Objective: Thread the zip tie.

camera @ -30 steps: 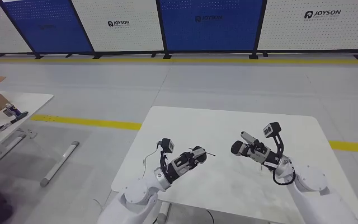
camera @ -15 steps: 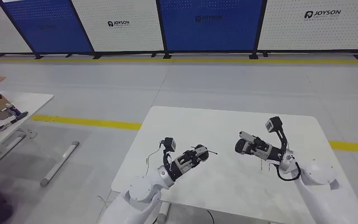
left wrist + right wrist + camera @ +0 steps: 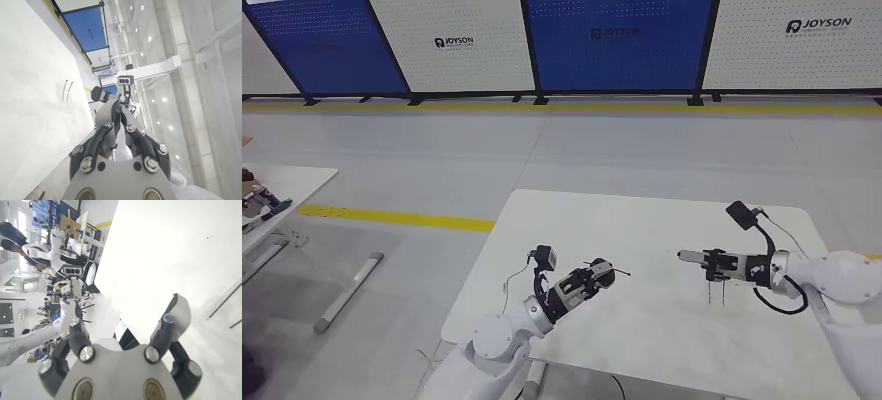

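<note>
right hand [image 3: 689, 257], fingers [image 3: 178, 308] apart, near zip ties [image 3: 225, 300]

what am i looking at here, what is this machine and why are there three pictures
It is a robot with two arms, each ending in a two-fingered gripper, working at a white table. One picture looks down from above the arms; the other two come from a camera on each wrist. The left gripper is shut on what looks like a thin black zip tie. The right gripper is open and holds nothing. Near it on the table lie two loose zip ties, side by side.
</note>
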Motion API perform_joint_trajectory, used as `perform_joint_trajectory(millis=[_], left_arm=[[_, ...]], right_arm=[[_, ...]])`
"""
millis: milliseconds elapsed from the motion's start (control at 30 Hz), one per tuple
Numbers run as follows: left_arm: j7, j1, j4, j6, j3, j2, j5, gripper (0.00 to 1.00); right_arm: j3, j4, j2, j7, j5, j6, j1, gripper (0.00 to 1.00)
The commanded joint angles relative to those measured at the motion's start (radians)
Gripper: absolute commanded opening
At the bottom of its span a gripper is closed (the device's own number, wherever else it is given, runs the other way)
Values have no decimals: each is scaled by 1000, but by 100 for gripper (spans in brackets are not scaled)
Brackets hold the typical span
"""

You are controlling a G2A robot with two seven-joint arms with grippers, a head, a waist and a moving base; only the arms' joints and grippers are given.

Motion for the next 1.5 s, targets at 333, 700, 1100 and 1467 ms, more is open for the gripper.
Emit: perform_joint_trajectory(millis=[333,700,1100,1467], left_arm=[[0,0,0,0,0,0,0,0],[0,0,0,0,0,0,0,0],[0,0,0,0,0,0,0,0],[0,0,0,0,0,0,0,0]], right_arm=[[13,-53,11,-75,-149,128,-21,100],[51,-85,38,58,-453,260,-28,100],[38,-64,38,77,-453,246,-29,100],[-85,90,-13,216,-517,260,128,100]])
